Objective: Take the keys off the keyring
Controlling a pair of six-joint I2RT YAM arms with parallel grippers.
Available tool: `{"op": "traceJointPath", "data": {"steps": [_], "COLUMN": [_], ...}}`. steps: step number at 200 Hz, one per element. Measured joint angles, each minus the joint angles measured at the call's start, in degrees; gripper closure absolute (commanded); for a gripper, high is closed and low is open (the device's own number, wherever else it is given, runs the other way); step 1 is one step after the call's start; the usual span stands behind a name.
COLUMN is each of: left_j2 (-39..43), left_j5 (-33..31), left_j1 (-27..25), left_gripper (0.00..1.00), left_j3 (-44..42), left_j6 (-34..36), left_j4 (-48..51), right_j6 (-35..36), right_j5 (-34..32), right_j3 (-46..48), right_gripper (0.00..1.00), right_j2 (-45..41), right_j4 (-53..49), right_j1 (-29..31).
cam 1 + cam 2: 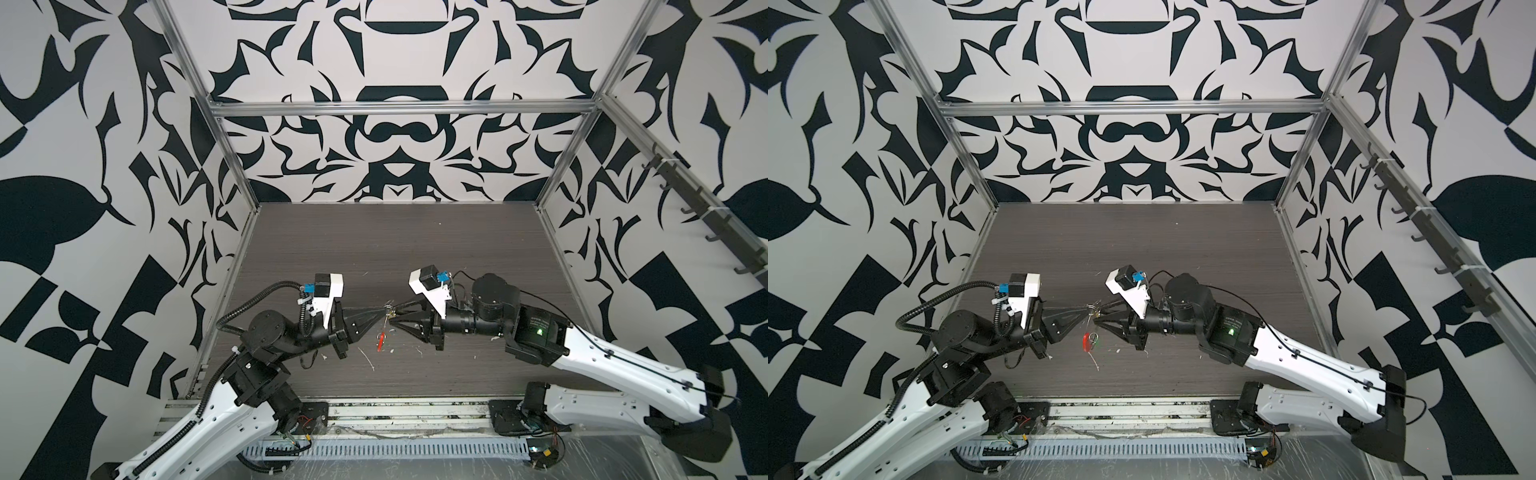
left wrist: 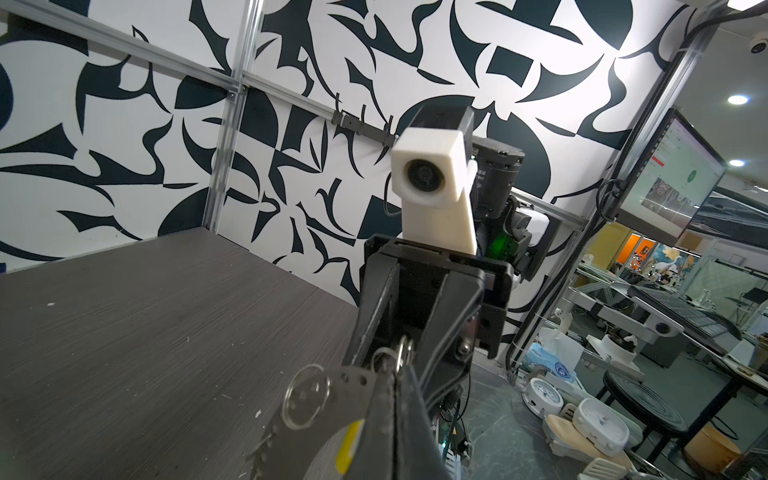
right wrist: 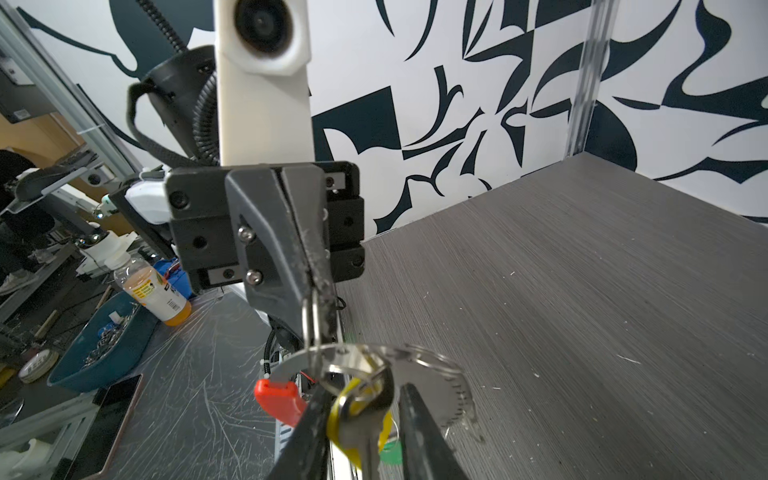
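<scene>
Silver keyring [image 3: 432, 382] hangs in mid-air over the tabletop [image 3: 582, 291]'s 6 o'clock half, yellow key [image 3: 357, 419] and green key [image 3: 391, 452] hanging with it, red sleeve [image 3: 277, 397] dangling at 6 o'clock. Left end effector [image 3: 312, 295], at 9 o'clock of the bunch, is clamped tight on a small silver ring [image 3: 311, 322] looped over the perforated arc; right end effector [image 3: 361, 390], at 3 o'clock, straddles the yellow key with jaws apart. A hard tug could likely slip that thin ring from the pinch and drop everything.

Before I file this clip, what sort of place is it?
Probably a robotics lab test cell: patterned walls on an aluminium frame enclose a wood-grain table, and past the open side stand a monitor and cluttered benches.
</scene>
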State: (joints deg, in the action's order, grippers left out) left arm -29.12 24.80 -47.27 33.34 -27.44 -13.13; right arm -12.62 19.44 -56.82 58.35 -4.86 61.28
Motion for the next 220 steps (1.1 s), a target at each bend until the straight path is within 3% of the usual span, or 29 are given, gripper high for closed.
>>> {"op": "traceJointPath", "data": {"steps": [37,110,212,220], "left_j2": [1.0,3.6,2.3,2.3], "left_j5": [-1.6,-5.8,-5.2,-5.0], "left_j1": [0.0,0.0,0.0,0.0], "left_gripper": [1.0,1.0,1.0,1.0], "left_j3": [-0.9,-3.0,-5.4,-5.4], "left_j6": [-0.1,-0.8,-1.7,-1.7], "left_j4": [-0.4,-1.2,-3.4,-3.6], "right_j6": [-0.3,-0.4,-0.4,-0.4], "right_j5": [-1.6,-3.2,-1.3,-1.4], "right_j3": [0.1,0.1,-1.7,-1.7], "right_gripper": [1.0,1.0,1.0,0.92], "right_j2": [0.0,1.6,7.4,7.2], "right_j4": [0.2,0.6,1.4,1.3], "right_j1": [0.2,2.4,3.4,3.5]}}
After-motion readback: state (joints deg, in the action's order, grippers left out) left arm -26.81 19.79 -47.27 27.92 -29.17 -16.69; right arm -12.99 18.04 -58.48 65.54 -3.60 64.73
